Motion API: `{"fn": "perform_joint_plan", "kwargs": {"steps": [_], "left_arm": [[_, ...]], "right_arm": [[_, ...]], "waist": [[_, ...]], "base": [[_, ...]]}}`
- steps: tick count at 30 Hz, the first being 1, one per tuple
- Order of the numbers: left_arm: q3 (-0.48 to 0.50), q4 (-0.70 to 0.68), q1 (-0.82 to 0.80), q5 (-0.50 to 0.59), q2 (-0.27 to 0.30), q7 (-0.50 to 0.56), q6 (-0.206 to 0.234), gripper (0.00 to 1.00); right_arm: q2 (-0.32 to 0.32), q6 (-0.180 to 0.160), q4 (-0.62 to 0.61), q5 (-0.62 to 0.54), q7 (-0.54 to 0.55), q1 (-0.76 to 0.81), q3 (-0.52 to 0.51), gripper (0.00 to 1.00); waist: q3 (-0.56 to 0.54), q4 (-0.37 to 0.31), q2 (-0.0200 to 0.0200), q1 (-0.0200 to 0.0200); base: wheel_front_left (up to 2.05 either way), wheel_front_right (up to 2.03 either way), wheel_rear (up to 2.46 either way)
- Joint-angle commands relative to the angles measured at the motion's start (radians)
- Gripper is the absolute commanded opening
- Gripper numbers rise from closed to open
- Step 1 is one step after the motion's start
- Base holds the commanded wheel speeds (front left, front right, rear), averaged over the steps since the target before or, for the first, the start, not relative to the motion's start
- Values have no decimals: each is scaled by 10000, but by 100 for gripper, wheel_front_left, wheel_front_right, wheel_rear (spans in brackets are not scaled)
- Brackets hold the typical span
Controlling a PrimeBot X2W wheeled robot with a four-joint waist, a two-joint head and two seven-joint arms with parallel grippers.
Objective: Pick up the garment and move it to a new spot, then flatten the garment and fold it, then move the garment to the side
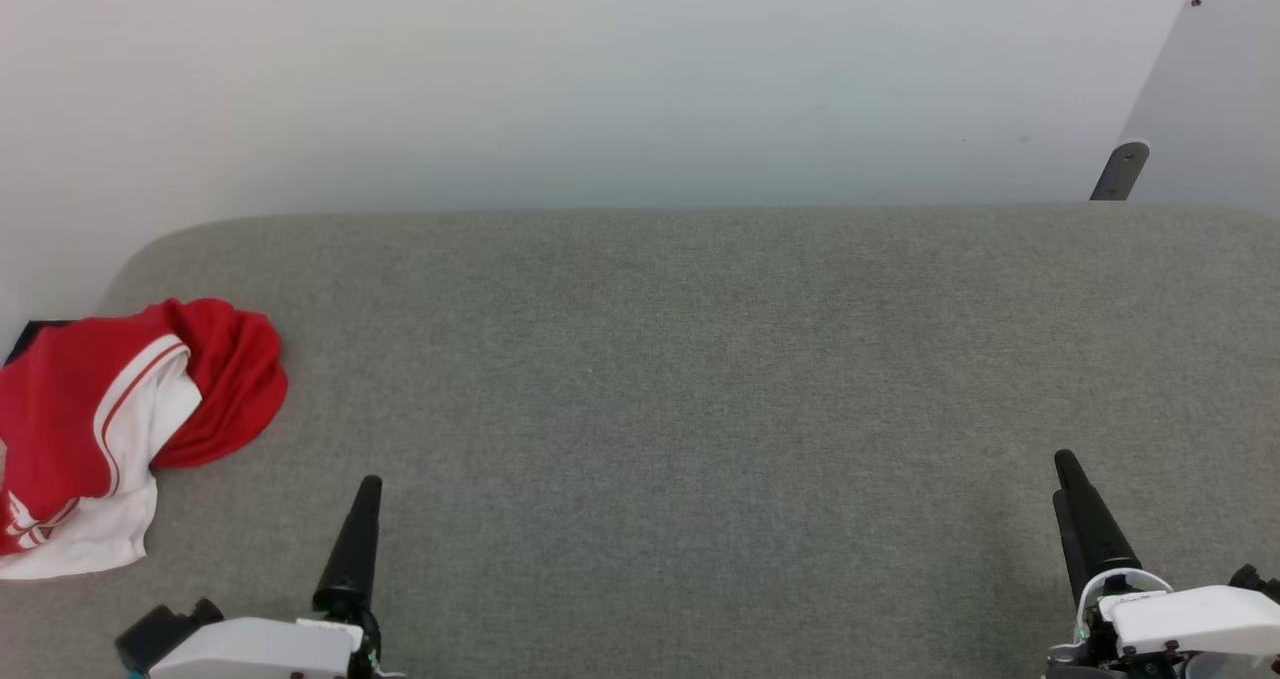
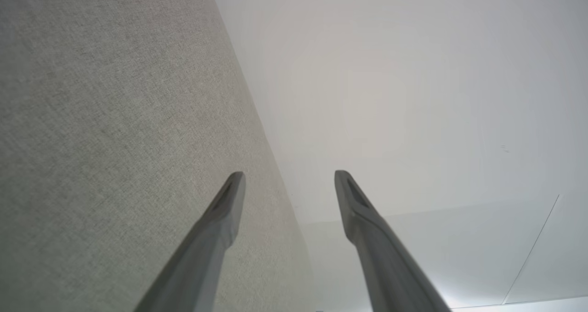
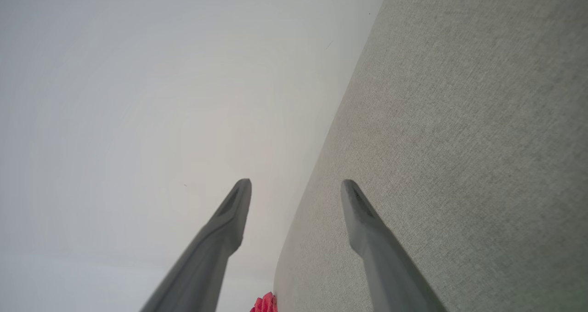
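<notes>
Looking from the head: garment [image 1: 90, 429] heaped at the left edge of the tabletop [image 1: 700, 379]; open grey cloth runs right and back to the wall [image 1: 600, 79].
Head, arms: left end effector [image 1: 368, 494] near the garment, not touching; right end effector [image 1: 1068, 474] well apart.
Left wrist: left end effector [image 2: 289, 176] spread wide, empty; tabletop edge ahead.
Right wrist: right end effector [image 3: 296, 183] spread wide, empty; garment [image 3: 265, 303] sliver at the bottom edge.

— What covers the counter [image 1: 700, 379]?
— Grey woven cloth, matt, slightly rough. The garment [image 1: 60, 409] is soft cloth too, smoother.
— And the left hand [image 2: 289, 174]?
— Its fingers [image 2: 367, 224] look dark, matt, smooth, like plastic. The wall [image 1: 600, 79] is plain matt white.
</notes>
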Motion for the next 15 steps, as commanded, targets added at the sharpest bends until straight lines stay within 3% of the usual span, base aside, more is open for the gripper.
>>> {"fn": "perform_joint_plan", "kwargs": {"steps": [1, 15], "left_arm": [[-43, -211, -62, 193, 137, -89, 39, 100], [-633, -375, 13, 2565, 867, -801, 493, 100]], "right_arm": [[-109, 3, -116, -194, -83, -295, 75, 100], [-392, 4, 227, -3027, -530, -477, 291, 100]], "waist": [[-6, 0, 0, 0], [-109, -5, 0, 0]], "base": [[0, 0, 0], [0, 0, 0]]}}
